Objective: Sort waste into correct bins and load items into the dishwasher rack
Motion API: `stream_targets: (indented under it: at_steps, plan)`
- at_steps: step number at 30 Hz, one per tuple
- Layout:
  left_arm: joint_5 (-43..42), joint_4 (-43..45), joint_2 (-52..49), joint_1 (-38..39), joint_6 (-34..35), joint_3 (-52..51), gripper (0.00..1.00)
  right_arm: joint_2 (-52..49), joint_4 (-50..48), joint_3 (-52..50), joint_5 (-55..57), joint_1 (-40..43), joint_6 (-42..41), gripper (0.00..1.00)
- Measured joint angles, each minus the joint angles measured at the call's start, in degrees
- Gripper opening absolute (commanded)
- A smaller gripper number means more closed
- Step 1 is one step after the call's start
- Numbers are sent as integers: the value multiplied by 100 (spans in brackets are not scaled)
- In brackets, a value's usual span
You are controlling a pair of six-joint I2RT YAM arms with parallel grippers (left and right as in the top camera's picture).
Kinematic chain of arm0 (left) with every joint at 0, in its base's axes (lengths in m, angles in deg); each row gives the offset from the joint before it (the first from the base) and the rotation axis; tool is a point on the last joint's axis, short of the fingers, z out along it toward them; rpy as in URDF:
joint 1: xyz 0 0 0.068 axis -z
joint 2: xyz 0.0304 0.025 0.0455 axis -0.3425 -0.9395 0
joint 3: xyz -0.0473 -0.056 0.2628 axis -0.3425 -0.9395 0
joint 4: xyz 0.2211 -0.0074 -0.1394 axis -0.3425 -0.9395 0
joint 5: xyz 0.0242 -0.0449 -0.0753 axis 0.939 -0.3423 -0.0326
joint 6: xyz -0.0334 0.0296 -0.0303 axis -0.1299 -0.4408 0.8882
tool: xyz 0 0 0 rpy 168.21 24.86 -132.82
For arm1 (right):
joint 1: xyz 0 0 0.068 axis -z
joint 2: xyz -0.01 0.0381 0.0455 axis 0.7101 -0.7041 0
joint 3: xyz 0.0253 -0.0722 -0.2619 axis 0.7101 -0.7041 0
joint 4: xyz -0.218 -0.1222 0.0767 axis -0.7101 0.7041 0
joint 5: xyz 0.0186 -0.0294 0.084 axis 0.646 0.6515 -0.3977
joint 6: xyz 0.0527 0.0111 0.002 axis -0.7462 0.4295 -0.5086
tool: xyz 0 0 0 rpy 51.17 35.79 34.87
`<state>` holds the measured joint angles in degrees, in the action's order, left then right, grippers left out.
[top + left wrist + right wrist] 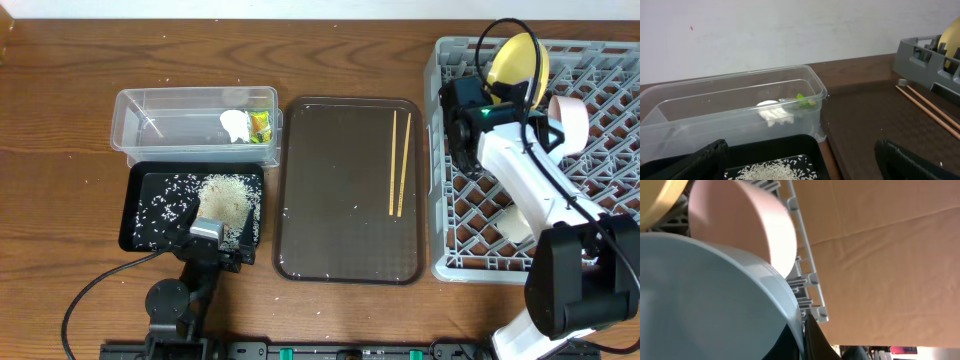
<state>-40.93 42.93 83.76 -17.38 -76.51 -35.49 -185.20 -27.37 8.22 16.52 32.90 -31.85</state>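
Note:
My left gripper [800, 162] is open and empty, low over the black tray [142, 195] that holds the rice grains [226, 195]; the rice also shows in the left wrist view [775, 171]. The clear tub [160, 118] behind it holds the white tissue [776, 114] and the green-and-yellow wrapper [804, 100]. My right gripper [804, 330] is shut on the rim of the light blue bowl [705, 300] inside the grey rack [610, 100]. The pink bowl [740, 225] and the yellow plate [515, 60] stand in the rack beside it. Two chopsticks [400, 165] lie on the brown serving tray.
The dark brown serving tray [335, 200] lies between the bins and the rack. A whitish cup-like item [515, 222] sits in the rack's near part, half hidden by the right arm [530, 175]. A brown cardboard surface fills the background in the right wrist view.

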Motion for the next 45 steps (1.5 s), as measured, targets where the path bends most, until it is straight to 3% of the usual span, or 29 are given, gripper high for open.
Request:
stream_targets:
  at_steps: [6, 14, 20, 27, 38, 45]
  plan:
    - [0, 2, 0, 0, 0, 0, 95, 20, -999, -404, 160, -52, 472, 6]
    - [0, 2, 0, 0, -2, 0, 95, 20, -881, -531, 188, -442, 857, 6]
    - [0, 2, 0, 0, 0, 0, 95, 20, -793, -549, 212, -597, 894, 42]
    - [0, 2, 0, 0, 0, 0, 95, 208, -774, -551, -37, -839, 774, 51]
    - [0, 2, 0, 0, 0, 0, 95, 1838, -815, 22, -3676, -1182, 1012, 49]
    - [0, 2, 0, 0, 0, 0, 95, 1593, -811, 28, -5713, -1792, 774, 55]
